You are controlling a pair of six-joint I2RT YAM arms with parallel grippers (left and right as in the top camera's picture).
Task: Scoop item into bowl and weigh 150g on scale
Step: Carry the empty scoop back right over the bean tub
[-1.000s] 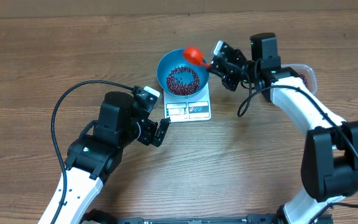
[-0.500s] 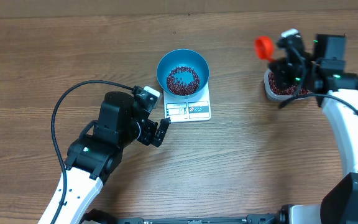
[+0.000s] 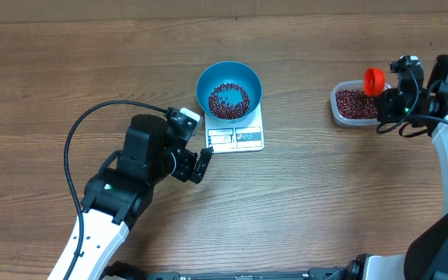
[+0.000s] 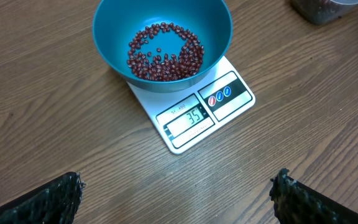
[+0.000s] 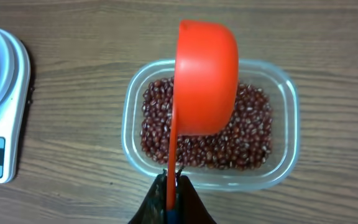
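Observation:
The blue bowl (image 3: 229, 89) stands on the white scale (image 3: 236, 137) with a layer of maroon beans (image 3: 229, 99) in it; the left wrist view shows the bowl (image 4: 161, 25), the beans (image 4: 165, 53) and the scale (image 4: 199, 118) with a lit display. My left gripper (image 3: 195, 161) (image 4: 178, 196) hangs open just left of the scale, nothing between its fingers. At the right, my right gripper (image 3: 386, 99) (image 5: 171, 182) is shut on the handle of the red scoop (image 3: 374, 80) (image 5: 205, 78), held on edge over the clear tub of beans (image 3: 354, 104) (image 5: 207, 134).
The wooden table (image 3: 302, 194) runs under everything. The left arm's black cable (image 3: 92, 120) loops over the table at the left. The scale's corner (image 5: 2, 112) shows at the left edge of the right wrist view.
My right gripper has swung the red scoop from the bowl's rim rightward to above the clear tub. The left arm has not moved.

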